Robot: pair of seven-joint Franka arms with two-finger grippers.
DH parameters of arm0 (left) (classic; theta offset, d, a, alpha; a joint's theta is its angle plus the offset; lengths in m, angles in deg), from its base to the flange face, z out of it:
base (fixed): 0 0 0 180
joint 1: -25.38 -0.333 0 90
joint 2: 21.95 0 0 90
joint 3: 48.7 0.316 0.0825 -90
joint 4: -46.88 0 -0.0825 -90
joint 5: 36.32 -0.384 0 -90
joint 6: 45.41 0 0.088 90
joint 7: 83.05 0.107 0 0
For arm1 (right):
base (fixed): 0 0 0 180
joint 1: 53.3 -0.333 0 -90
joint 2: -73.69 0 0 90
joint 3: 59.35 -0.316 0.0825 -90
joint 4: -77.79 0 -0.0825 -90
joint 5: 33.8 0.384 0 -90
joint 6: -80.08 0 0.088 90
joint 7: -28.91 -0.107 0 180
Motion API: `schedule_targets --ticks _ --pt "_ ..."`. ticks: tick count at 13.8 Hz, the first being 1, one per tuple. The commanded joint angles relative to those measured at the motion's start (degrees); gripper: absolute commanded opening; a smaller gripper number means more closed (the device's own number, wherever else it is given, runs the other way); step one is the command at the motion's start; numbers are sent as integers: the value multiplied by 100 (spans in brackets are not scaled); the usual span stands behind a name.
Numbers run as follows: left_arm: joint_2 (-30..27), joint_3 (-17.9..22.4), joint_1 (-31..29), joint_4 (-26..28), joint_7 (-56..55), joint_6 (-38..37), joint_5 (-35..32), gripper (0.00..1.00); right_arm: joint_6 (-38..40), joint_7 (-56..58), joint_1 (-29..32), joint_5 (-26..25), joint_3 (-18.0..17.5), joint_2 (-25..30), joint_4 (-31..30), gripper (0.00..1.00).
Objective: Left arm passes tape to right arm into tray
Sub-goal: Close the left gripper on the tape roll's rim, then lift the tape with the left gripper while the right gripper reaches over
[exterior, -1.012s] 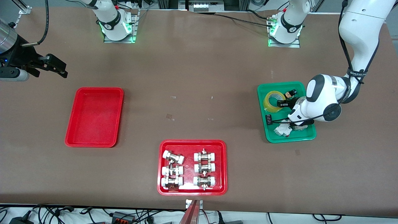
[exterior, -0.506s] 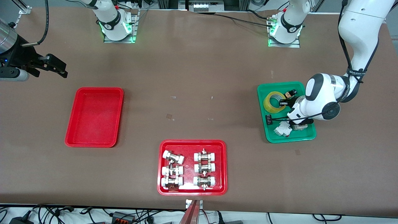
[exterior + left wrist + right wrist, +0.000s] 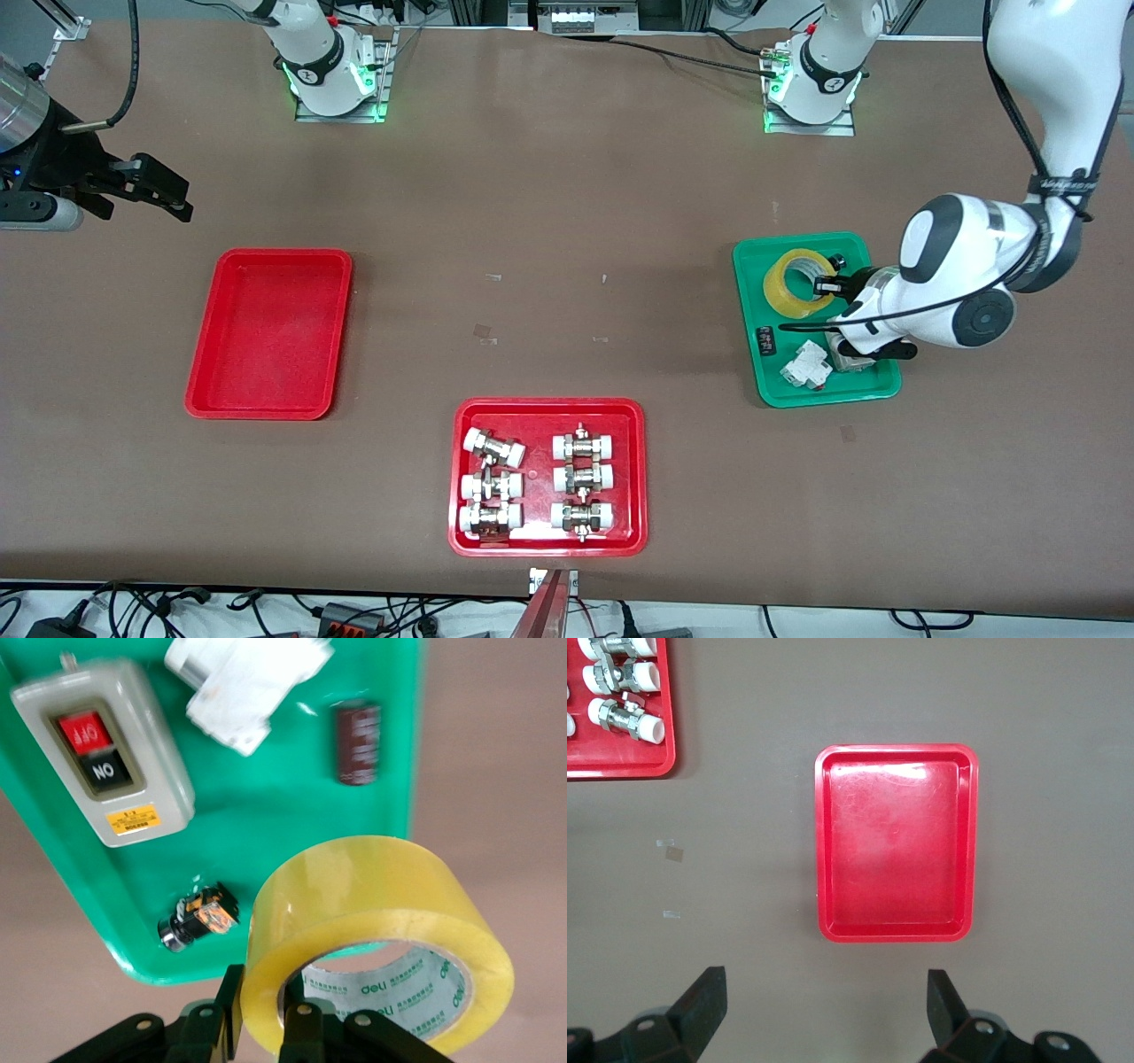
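Yellow tape (image 3: 797, 282) hangs in my left tool (image 3: 831, 285), lifted just over the green tray (image 3: 751, 354) at the left arm's end of the bench (image 3: 567, 221). From the front camera, the roll is tilted, its wall pinched between the fingers. My right tool (image 3: 164, 190) waits with its fingers spread, over bare bench near the empty red tray (image 3: 205, 354), which lies well apart from the roll.

Left wrist camera: one finger (image 3: 301, 1028) sits inside the pale core, the other outside (a one-wall grip, so I judge the roll may swing). A switch box (image 3: 102, 749) and small parts lie in the green tray below.

Right wrist camera: the red tray (image 3: 824, 850) is in full view under the released tool (image 3: 824, 1001).

I would carry slowly toward mid-bench, keeping the roll's free side facing the right arm.
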Motion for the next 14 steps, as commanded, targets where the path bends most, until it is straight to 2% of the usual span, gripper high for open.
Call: schedule_targets --ticks 1,2,4,7,8,9,11,13,14 --pt "22 -482 21 -1019 110 -699 11 0 96 -180 44 -19 -24 -8 70 100" --pt "40 -658 39 -1117 58 -656 37 0 149 -181 45 -27 -15 1 71 100" --pt "40 -1009 109 -1388 -309 -620 509 0 272 -216 -8 -28 -32 18 79 100" --pt "-12 -1370 57 -1864 -854 -840 801 0 246 -163 -17 -27 -59 -60 62 100" --pt "14 -1380 83 -1882 -1187 -762 1159 0 263 -163 -17 -27 -50 -113 53 100" --pt "197 -1389 318 -1917 -1330 -457 1310 0 272 -163 -17 -10 -59 -192 62 100" --pt "610 -1310 1047 -2049 -1890 605 1321 0 290 -154 -113 -19 -59 -210 62 100" --pt "883 -1301 1408 -2058 -2236 1380 1294 0 534 -102 -105 8 -59 -324 53 100" --pt "1015 -1257 1549 -2058 -2324 1636 1294 0 693 107 -96 234 -50 -376 53 100"
